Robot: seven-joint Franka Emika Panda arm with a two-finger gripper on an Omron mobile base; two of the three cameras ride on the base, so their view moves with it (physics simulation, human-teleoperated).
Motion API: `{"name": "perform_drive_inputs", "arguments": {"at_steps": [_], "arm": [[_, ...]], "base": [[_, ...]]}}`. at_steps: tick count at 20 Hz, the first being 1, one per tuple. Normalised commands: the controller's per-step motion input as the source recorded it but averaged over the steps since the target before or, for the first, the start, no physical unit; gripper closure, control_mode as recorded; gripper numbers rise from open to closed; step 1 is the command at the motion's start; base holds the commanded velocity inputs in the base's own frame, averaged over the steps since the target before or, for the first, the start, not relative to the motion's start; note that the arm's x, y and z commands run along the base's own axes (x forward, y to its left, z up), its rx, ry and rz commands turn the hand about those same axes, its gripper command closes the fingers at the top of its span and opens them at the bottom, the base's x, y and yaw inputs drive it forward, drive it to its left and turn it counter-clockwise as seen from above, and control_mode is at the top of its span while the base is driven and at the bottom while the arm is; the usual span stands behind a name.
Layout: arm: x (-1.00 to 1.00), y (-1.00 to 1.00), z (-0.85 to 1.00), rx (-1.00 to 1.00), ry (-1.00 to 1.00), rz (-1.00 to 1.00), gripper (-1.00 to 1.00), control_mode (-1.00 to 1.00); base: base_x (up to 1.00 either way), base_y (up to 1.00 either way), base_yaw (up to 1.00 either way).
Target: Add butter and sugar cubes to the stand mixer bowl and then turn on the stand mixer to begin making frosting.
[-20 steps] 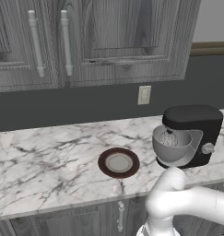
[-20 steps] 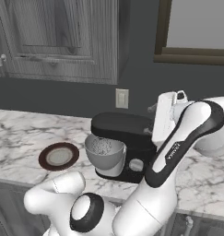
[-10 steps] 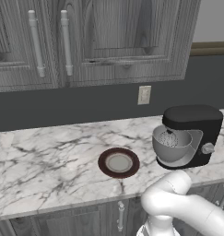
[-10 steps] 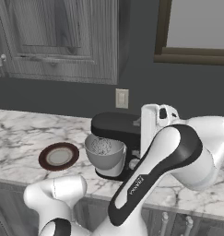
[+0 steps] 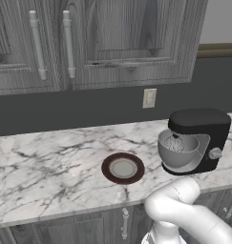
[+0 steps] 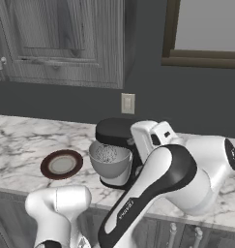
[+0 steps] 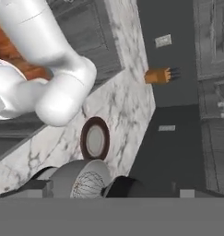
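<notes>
Stand mixer (image 5: 198, 139) upright, head lying toward plate (image 5: 122, 168) over bowl (image 5: 177, 151); tool spread wide.

Arm: folded high in the right base view, elbow raised, forearm bent back.
Wrist: rolled sideways.
Tool (image 6: 155, 138): fingers in view; spread wide, nothing gripped.

We see a white marble tabletop (image 5: 50, 167) with grey veins running along a dark grey wall (image 5: 89, 107). A dark brown round plate (image 5: 122, 168) with a grey centre lies flat on it, well clear of the front edge. A pale wall outlet (image 5: 149, 98) sits on the wall above the tabletop. Grey wood upper cabinets (image 5: 117, 43) hang overhead, two with long silver handles (image 5: 68, 45). Lower cabinet doors (image 5: 79, 231) run beneath the edge. A brown-framed window (image 6: 206, 34) shows at the right. In the hand view we see an orange-brown block (image 7: 157, 75) against the wall.
</notes>
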Motion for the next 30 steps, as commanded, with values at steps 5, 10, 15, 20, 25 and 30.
{"name": "perform_drive_inputs", "arguments": {"at_steps": [5,10,15,20,25,30], "arm": [[-0.23,0.03,-0.12,-0.23,-0.43,0.26,-1.00,-1.00],[-0.05,0.06,-0.29,-0.20,-0.47,0.28,-1.00,-1.00],[0.00,0.21,-0.40,-0.27,-0.39,0.26,-1.00,-1.00],[-0.13,0.21,-0.37,-0.35,-0.51,0.20,-1.00,-1.00],[-0.26,0.18,-0.29,-0.39,-0.59,0.09,-1.00,-1.00],[-0.05,0.14,-0.32,-0.31,-0.49,0.01,-1.00,-1.00]], "base": [[0.00,0.00,0.00],[0.00,0.00,0.00],[0.00,0.00,0.00],[0.00,0.00,0.00],[0.00,0.00,0.00],[0.00,0.00,0.00]]}}
